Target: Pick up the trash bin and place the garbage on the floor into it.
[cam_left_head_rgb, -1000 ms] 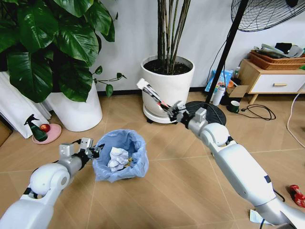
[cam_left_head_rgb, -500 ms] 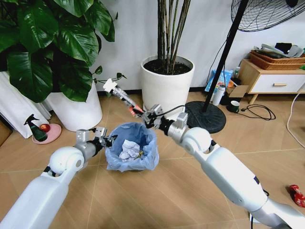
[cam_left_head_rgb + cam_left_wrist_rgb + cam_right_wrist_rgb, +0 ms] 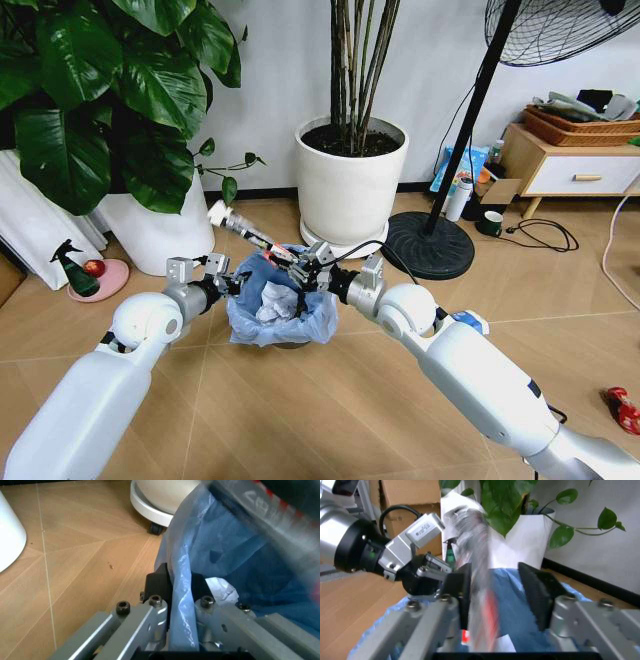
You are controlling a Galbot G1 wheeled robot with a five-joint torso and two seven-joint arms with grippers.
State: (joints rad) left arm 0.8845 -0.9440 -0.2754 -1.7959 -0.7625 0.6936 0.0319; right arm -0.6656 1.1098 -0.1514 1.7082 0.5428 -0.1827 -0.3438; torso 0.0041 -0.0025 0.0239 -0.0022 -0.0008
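So the small round dark trash bin with the crinkly light-blue plastic bag liner (image 3: 281, 305) sits between the two arms over the tan chevron wood-look floor (image 3: 300, 410), just in front of the big white plant pot with the thin stalks (image 3: 352, 180). There's a crumpled white paper wad (image 3: 275, 304) already inside

The left gripper (image 3: 222, 283) is clamped on the bin's rim: in the left wrist view its two black pads (image 3: 158, 584) sit either side of the blue bag edge (image 3: 181, 603), pinched tight. That grip looks like the reason the bin stays steady and mouth-up for the drop

The right gripper (image 3: 305, 277) is right over the bin opening, holding a long tube-shaped wrapper, white with a red band (image 3: 245, 231), which angles up and away toward the left arm. In the right wrist view the pads look spread with the wrapper against one of them, so I'd guess it's letting go, but it's blurred and I can't tell for sure
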